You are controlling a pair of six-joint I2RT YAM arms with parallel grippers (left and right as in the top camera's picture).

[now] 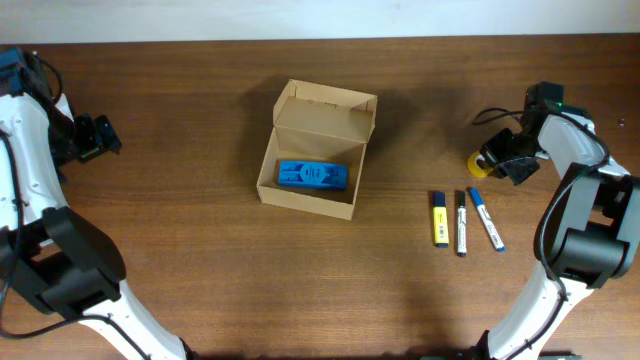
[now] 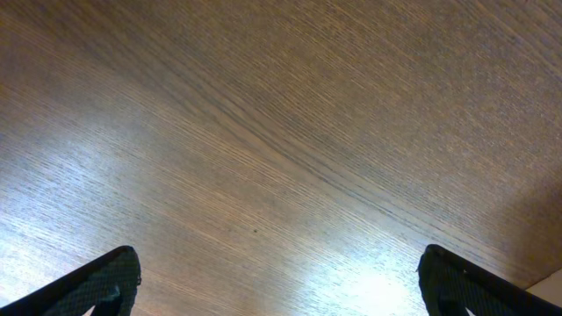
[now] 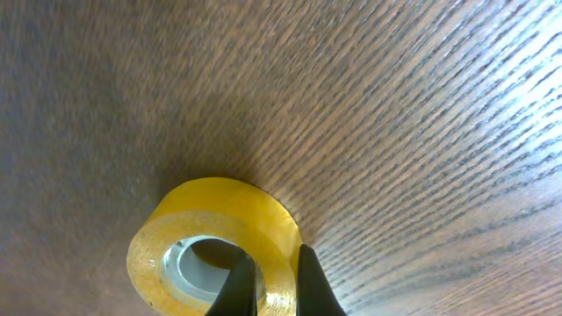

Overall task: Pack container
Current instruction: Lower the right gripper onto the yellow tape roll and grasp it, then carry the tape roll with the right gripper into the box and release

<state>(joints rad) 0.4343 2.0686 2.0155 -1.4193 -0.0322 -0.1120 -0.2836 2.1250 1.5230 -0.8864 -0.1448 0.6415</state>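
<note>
Container (image 1: 301, 197), lid raised, sits mid-surface (image 1: 190, 250) holding a blue case (image 1: 311, 175). Left end effector (image 2: 279, 285) is spread over bare wood; right end effector (image 3: 272, 283) pinches the yellow tape roll's (image 3: 206, 215) wall.

Table (image 1: 200, 250): dark brown wood with a pronounced grain, filling nearly all of my overhead view. A pale band (image 1: 300, 18) runs along its far edge; I cannot tell whether it is wall or floor. My left wrist view records bright glare (image 2: 53, 175) on the wood and a pale sliver (image 2: 549, 285) at the lower right corner.
</note>
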